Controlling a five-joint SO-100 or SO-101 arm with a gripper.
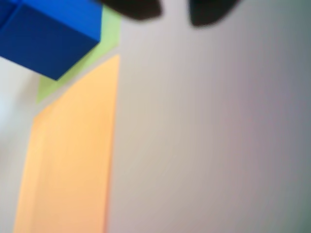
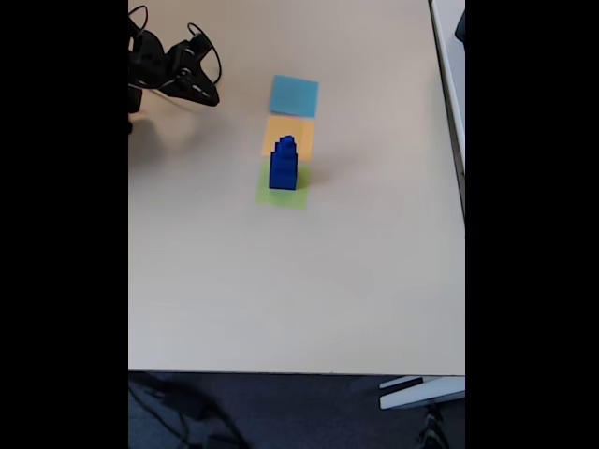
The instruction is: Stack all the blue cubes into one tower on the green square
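In the fixed view we see the desk [image 2: 281,281], then the tower [image 2: 283,164] standing on the green square [image 2: 281,195]. Our gripper [image 2: 197,89] hangs well apart, up and left of it, apparently empty; open or closed, we cannot tell.

Arm [image 2: 164,67]: folding back at the far left in the fixed view.
Claw [image 1: 176,14]: open or closed, we cannot tell; showing two dark fingertips, holding nothing.

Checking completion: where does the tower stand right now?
In the fixed view, the tower stands on the green square, just below the orange square, mid-table.
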